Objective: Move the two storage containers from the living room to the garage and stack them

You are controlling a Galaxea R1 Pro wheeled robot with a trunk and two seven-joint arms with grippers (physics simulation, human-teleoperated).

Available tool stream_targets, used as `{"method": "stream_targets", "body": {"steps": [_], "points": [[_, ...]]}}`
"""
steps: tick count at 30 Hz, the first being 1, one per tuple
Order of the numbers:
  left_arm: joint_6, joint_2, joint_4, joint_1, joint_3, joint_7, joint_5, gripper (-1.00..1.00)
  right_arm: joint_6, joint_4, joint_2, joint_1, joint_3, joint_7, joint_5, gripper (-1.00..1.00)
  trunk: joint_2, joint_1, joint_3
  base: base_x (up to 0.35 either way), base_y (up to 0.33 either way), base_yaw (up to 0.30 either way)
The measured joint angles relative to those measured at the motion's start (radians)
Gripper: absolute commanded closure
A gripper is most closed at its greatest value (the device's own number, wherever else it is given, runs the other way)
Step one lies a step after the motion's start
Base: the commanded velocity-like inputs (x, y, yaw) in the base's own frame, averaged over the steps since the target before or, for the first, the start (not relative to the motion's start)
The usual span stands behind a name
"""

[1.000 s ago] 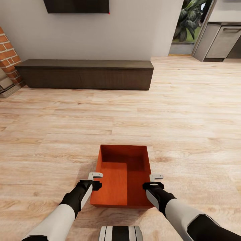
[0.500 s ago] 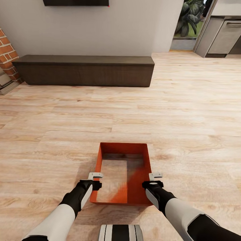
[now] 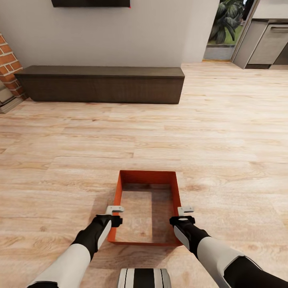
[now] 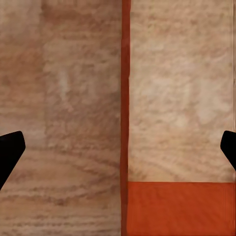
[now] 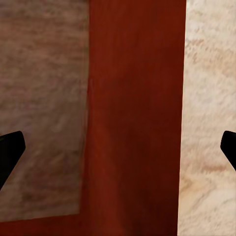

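One orange-red storage container (image 3: 146, 176) rests on the light wood living room floor just in front of me; through its open top its bottom looks like wood planks. My left gripper (image 3: 115, 214) is open astride the container's left wall (image 4: 125, 98), one dark fingertip (image 4: 10, 152) on each side. My right gripper (image 3: 184, 214) is open astride the right wall (image 5: 137, 123) in the same way. The second container is out of view.
A long dark low cabinet (image 3: 102, 84) stands against the beige wall ahead. A brick fireplace (image 3: 8, 68) is at the far left. A doorway with plants (image 3: 226, 28) and grey kitchen units (image 3: 268, 44) lie at the back right. Bare planks (image 3: 224, 132) surround the container.
The container's inner bottom, orange a second ago, now looks like wood planks. The head view shifted slightly at first. Both grippers stay at the side walls.
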State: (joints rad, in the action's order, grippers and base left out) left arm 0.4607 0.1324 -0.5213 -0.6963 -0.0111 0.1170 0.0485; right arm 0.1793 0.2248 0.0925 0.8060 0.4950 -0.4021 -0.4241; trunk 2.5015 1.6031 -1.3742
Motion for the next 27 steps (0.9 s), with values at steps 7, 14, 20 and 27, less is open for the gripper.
{"method": "stream_targets", "body": {"steps": [7,14,20,27], "points": [[0.000,0.017,0.004,0.000,0.000,0.000,-0.001,-1.00,-0.001,0.000,0.000,0.000,-0.001,0.000,0.000,-1.00,0.000,0.000,0.000,0.000,0.000,0.000],[-0.001,0.017,0.005,0.000,-0.001,-0.001,-0.001,-1.00,-0.002,0.001,0.000,0.000,-0.002,0.000,-0.005,-1.00,0.000,0.000,0.000,0.000,0.000,0.000],[-0.001,0.017,0.005,0.000,-0.001,-0.002,-0.001,-1.00,-0.002,0.001,-0.005,0.000,-0.005,0.000,-0.013,-1.00,0.000,0.000,0.000,0.000,0.000,0.000],[-0.001,0.012,0.007,0.000,0.002,-0.006,-0.071,-1.00,-0.002,0.002,-0.010,0.000,-0.005,0.000,-0.013,-1.00,0.000,0.000,0.000,0.000,0.000,0.000]]}}
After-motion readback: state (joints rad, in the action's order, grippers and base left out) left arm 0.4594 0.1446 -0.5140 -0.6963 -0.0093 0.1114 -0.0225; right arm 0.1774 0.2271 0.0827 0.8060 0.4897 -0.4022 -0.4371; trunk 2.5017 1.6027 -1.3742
